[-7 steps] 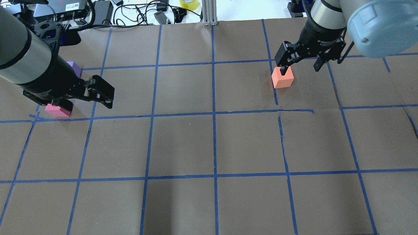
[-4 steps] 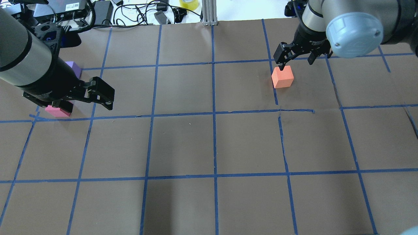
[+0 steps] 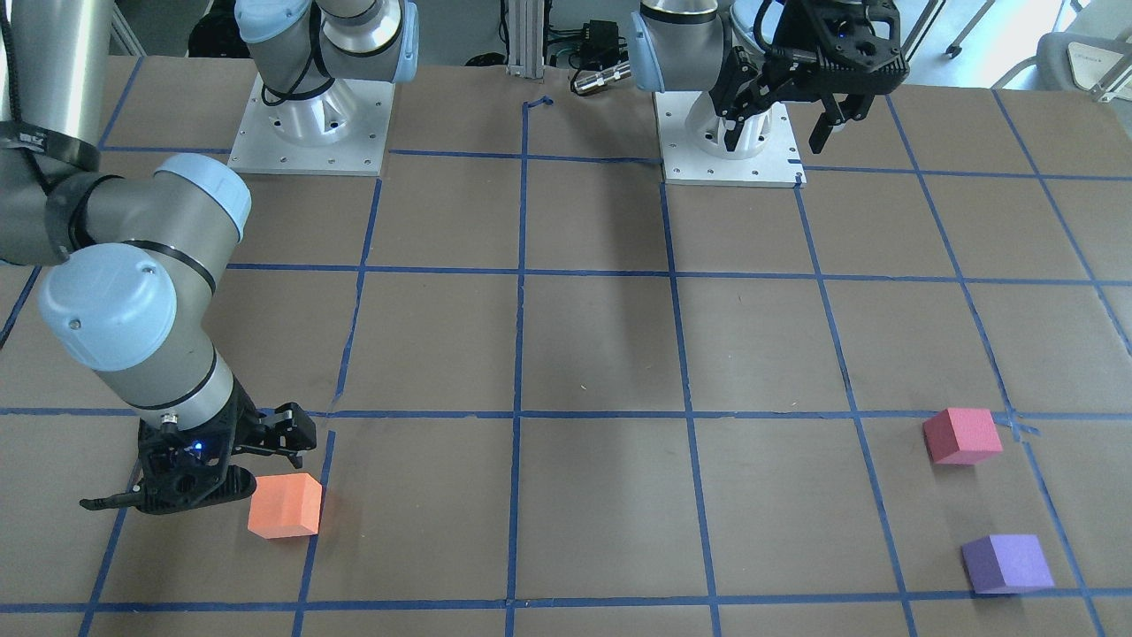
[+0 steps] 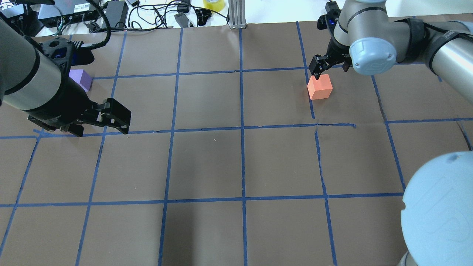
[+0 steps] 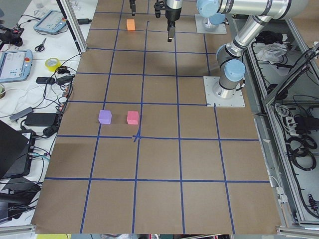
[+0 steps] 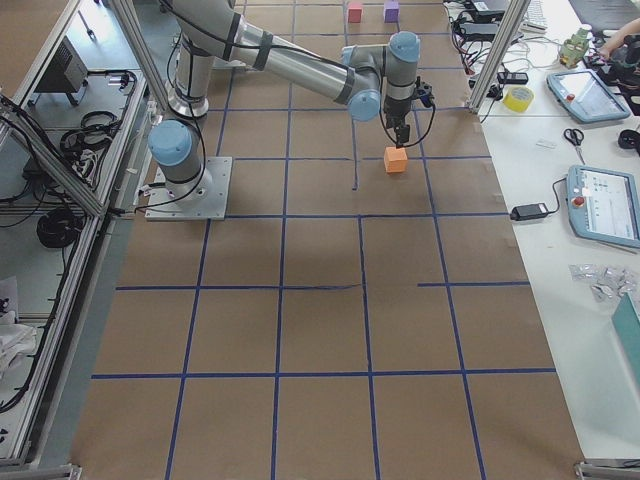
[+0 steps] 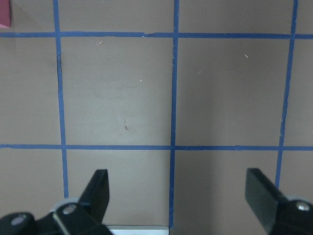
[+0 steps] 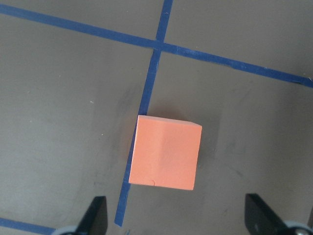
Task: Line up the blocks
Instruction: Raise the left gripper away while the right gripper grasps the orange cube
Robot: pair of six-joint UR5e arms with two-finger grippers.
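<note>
**A:** Where are the blocks?

**B:** The orange block [image 4: 320, 87] sits across a blue tape line [image 8: 146, 93] on the robot's right. The pink block [image 3: 962, 435] and purple block [image 3: 1006, 564] lie near each other but apart, far off on its left.

**A:** And the grippers?

**B:** Both are spread wide and empty. The right gripper [image 4: 331, 69] hangs over the orange block. The left gripper [image 3: 774, 133] is raised off the surface [image 4: 207, 162].

**A:** I can't find the pink block from overhead.

**B:** The left arm [image 4: 33, 81] hides it there. The front view shows it whole, and the left wrist view catches only a corner. Cables [image 4: 155, 11] and a tape roll [image 4: 213, 3] lie beyond the far edge.
</note>
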